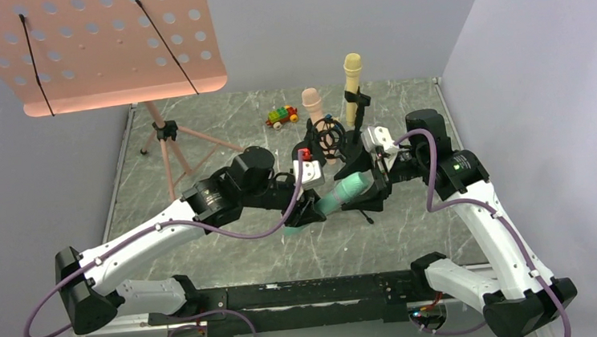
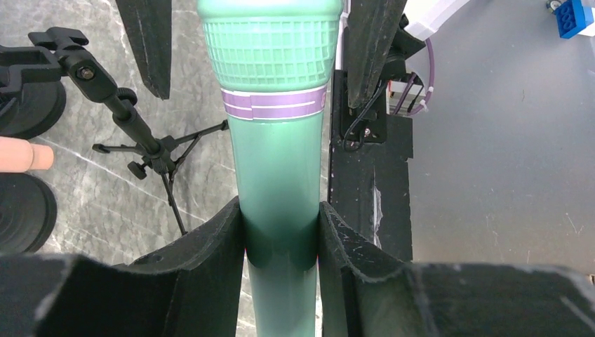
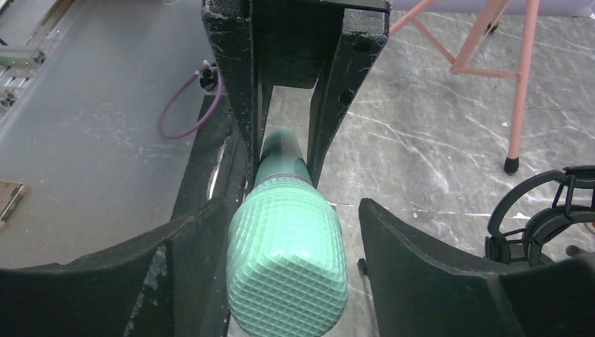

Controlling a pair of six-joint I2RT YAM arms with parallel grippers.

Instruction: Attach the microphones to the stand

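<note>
mint-green microphone (image 1: 348,189), held at centre frame, is clamped in the left gripper (image 1: 305,211), its head flanked by the parted right gripper (image 1: 371,188), and could be dropped if released early.

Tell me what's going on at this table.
The left claw is shut on the handle of the mint-green microphone. The right claw sits open around its head, not clamping it. The pale yellow microphone and the peach-pink microphone already stand upright in black holders behind.
</note>
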